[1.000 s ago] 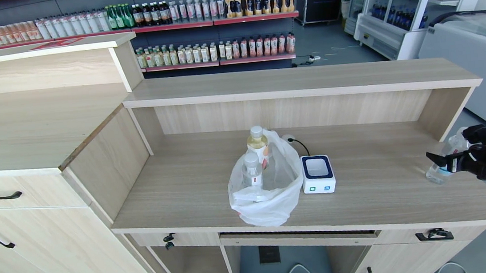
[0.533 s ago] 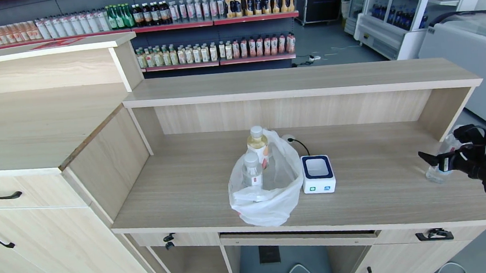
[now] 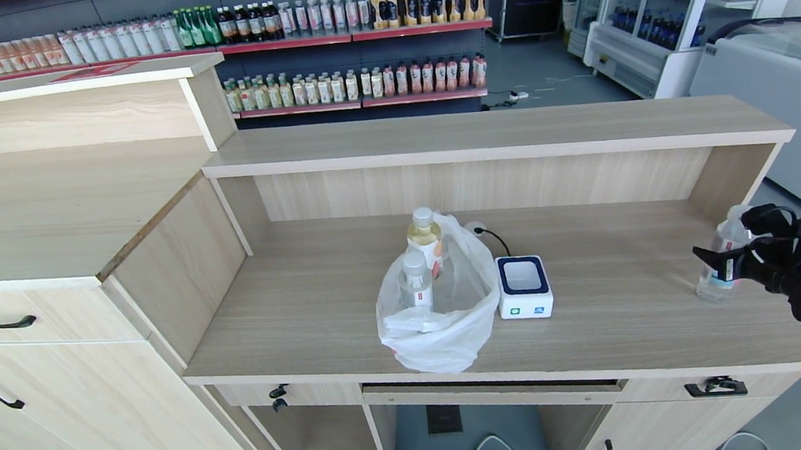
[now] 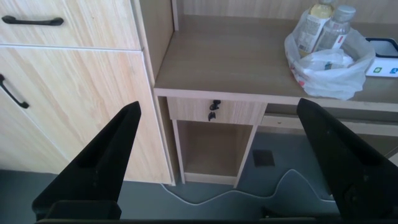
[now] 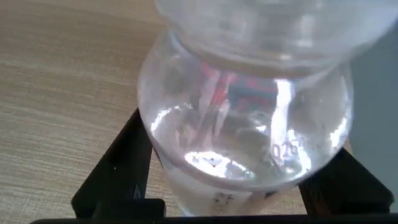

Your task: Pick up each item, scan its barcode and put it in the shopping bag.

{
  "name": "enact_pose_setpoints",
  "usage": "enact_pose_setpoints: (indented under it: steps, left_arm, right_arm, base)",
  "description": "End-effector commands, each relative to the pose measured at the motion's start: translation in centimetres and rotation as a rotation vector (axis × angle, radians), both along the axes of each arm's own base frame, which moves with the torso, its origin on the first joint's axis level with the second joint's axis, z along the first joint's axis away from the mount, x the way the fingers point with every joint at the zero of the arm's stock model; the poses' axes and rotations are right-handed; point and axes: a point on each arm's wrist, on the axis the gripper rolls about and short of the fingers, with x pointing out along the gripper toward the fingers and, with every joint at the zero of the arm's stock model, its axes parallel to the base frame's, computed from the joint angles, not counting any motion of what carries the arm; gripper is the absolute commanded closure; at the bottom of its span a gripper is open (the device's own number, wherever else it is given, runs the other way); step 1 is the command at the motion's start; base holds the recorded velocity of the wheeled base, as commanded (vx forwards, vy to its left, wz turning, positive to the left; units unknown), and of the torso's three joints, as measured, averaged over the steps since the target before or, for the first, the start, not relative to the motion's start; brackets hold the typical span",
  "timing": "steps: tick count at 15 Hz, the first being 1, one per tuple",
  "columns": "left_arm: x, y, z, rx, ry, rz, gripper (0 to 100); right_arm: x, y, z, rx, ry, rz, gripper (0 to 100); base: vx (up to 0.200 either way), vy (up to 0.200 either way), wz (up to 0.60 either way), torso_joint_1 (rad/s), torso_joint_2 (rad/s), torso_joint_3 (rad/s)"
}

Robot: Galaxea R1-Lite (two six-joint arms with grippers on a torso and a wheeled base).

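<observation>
Left claw (image 4: 219,106) hung low in front of the counter (image 3: 319,299), jaws spread wide, nothing between them. Centre frame in the head view, the shopping bag (image 3: 439,324) sat open on the counter with two items already inside: a yellow drink bottle (image 3: 424,241) at the back and a clear bottle (image 3: 415,282) in front of it, both upright. Scanner (image 3: 524,286) stood just right of the bag, touching it or nearly so, window facing up, with its cable (image 3: 491,234) running off behind. Far right of the frame, near the counter's right end, was the water bottle (image 3: 715,286), close to upright with the cap leaning slightly away. Couldn't tell whether its base was on the wood or just off it. Right claw (image 3: 733,248) was closed on that bottle at mid-body; in the right wrist view the fingers (image 5: 118,180) sat against both sides of the clear wall. My read on handling: it looked mostly full, so a moderate load, likely bottom-heavy with some slosh. The plastic is thin, smooth and round, so I'd expect it to dent under a hard squeeze and to slip or twist under a light one. Best hold is probably the labelled middle band below the shoulder, with firm but not crushing force and the fingers off the barcode so it can face the scanner window. The bag is soft film with a slack mouth, so the bottle will probably need lowering in base-first beside the other two.
</observation>
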Motion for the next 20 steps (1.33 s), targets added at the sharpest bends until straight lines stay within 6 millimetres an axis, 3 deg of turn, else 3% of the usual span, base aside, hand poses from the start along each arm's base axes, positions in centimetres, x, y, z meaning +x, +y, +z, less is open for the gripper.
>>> enact_pose_setpoints:
  steps: [1, 5, 8, 11, 13, 16, 18, 20]
  left_arm:
    - [0.0, 0.0, 0.0, 0.000, 0.000, 0.000, 0]
    - [0.0, 0.0, 0.0, 0.000, 0.000, 0.000, 0]
    - [0.0, 0.0, 0.0, 0.000, 0.000, 0.000, 0]
    - [0.0, 0.0, 0.0, 0.000, 0.000, 0.000, 0]
    - [0.0, 0.0, 0.0, 0.000, 0.000, 0.000, 0]
    - [0.0, 0.0, 0.0, 0.000, 0.000, 0.000, 0]
    - [0.0, 0.0, 0.0, 0.000, 0.000, 0.000, 0]
    - [0.0, 0.0, 0.0, 0.000, 0.000, 0.000, 0]
  right_arm:
    - [0.0, 0.0, 0.2, -0.010, 0.000, -0.041, 100]
    - [0.1, 0.5, 0.7, 0.002, -0.008, -0.077, 100]
    - [-0.8, 3.9, 7.7, 0.163, -0.062, -0.047, 100]
    - [-4.5, 9.6, 18.5, 0.438, -0.023, 0.024, 100]
    - [-6.9, 13.0, 23.3, 0.521, -0.039, 0.102, 100]
    - [-9.0, 16.6, 26.3, 0.603, -0.032, 0.201, 100]
    - [-12.0, 20.1, 28.7, 0.652, -0.001, 0.329, 100]
    - [-14.0, 22.1, 29.8, 0.665, 0.005, 0.424, 100]
  base:
    - [0.000, 0.000, 0.00, 0.000, 0.00, 0.000]
    - [0.000, 0.000, 0.00, 0.000, 0.00, 0.000]
    - [0.000, 0.000, 0.00, 0.000, 0.00, 0.000]
    - [0.000, 0.000, 0.00, 0.000, 0.00, 0.000]
    - [0.000, 0.000, 0.00, 0.000, 0.00, 0.000]
    - [0.000, 0.000, 0.00, 0.000, 0.00, 0.000]
    - [0.000, 0.000, 0.00, 0.000, 0.00, 0.000]
    - [0.000, 0.000, 0.00, 0.000, 0.00, 0.000]
